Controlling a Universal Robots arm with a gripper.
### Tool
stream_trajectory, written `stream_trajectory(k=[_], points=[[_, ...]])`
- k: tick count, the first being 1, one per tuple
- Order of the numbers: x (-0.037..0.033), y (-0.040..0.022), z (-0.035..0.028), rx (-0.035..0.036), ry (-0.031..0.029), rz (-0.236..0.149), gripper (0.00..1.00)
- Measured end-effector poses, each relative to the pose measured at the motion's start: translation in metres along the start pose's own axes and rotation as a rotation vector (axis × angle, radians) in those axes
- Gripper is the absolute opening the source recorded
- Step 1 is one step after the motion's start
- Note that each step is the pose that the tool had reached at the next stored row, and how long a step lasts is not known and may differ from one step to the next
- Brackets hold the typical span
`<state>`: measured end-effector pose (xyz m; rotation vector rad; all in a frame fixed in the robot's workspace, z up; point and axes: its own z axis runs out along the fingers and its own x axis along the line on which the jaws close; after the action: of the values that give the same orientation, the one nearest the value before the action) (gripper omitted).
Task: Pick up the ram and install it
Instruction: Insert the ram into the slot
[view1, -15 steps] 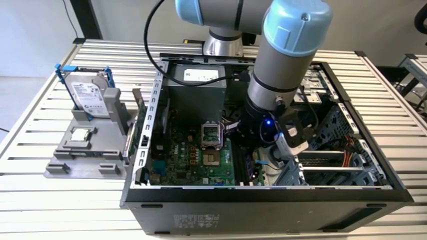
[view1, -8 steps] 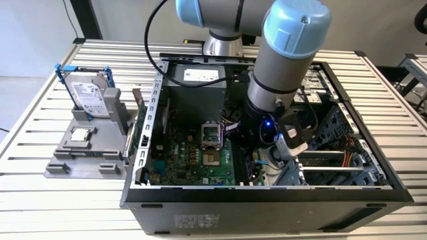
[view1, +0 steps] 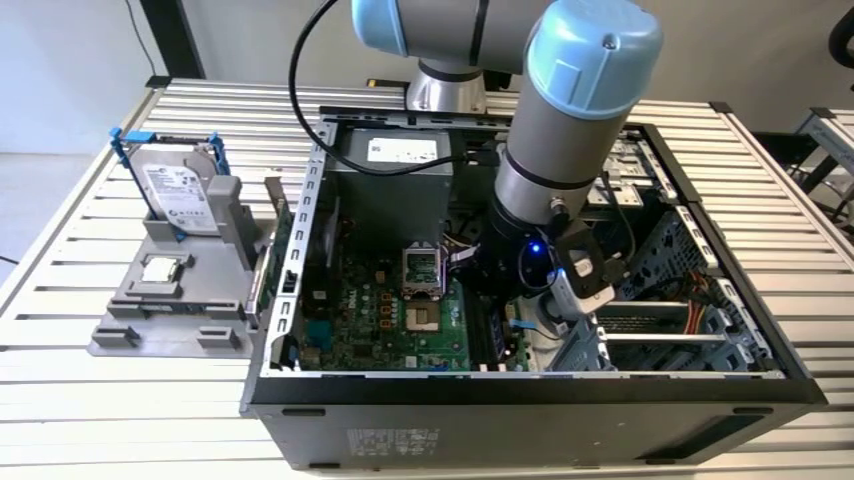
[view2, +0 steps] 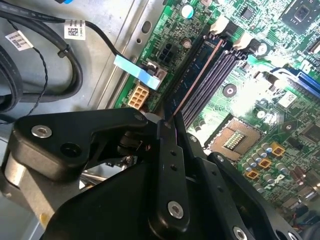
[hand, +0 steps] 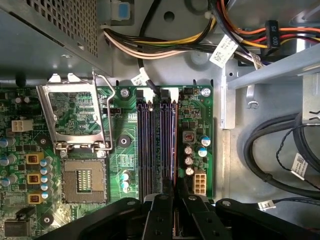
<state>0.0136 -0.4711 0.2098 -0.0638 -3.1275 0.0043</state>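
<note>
Ram (view2: 195, 75) stands on edge over the outermost memory slot, the one nearest the board's edge, and we see it as a thin dark blade running from the fingers toward the white latches (view2: 220, 25) at the slot's far end. In both wrist views the gripper (hand: 175, 200) has its fingers (view2: 167, 150) pinching the middle of the stick, pressed against its two faces. In the exterior view the arm (view1: 561, 130) reaches down inside the open case (view1: 534, 385), beside the empty socket (view1: 420, 270).

We judge the step in hand to be seating. To do it well, we would keep the stick square to the slot along its whole length, since we hold it near the middle only and the far end may ride high. Whether its lower edge already sits in the slot we cannot tell. Pressure should go straight down, evenly, with no twist, and the latches should be left free to close.
</note>
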Motion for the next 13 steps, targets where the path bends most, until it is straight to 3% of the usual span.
stream_trajectory(k=[7,8,13], points=[[0.0001,0.0000,0.0000,0.0002,0.0046,0.000,0.00],[0.0002,0.0000,0.0000,0.0002,0.0052,0.000,1.00],[0.0000,0.0000,0.0000,0.0004,0.0081,0.000,1.00]])
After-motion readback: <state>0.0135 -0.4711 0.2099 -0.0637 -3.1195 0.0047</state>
